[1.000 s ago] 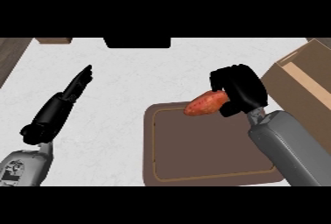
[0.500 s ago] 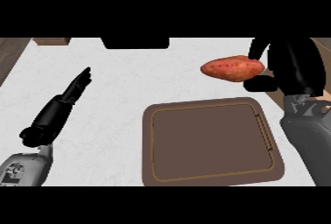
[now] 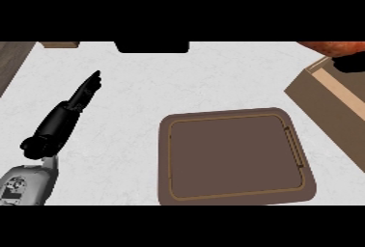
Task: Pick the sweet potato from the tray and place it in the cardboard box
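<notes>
While our right hand (image 3: 351, 63) showed only as a dark sliver at the upper right edge of the frame, we could not tell how its fingers were set, since most of it lay outside the view. Just above it, touching it, sat the sweet potato (image 3: 335, 48), also cut off by the upper right corner, so we judged it to be carried there over the cardboard box (image 3: 333, 99), whose tan rim and brown wall ran down the right side of the frame.

Our left hand (image 3: 85, 90) rested at the left of the frame with straight fingers pressed together and pointing up (it held nothing).

Outward from the box, the brown tray (image 3: 238, 154) lay in the lower centre of the frame with nothing on it, on the white counter (image 3: 178, 82).

We judged the main risk to be the release point: the potato hung near the box's near rim, and letting go too early might let it strike the rim and roll onto the counter.

What we saw of the potato was an orange-red, slightly mottled skin with a rounded edge; its full shape stayed hidden.
</notes>
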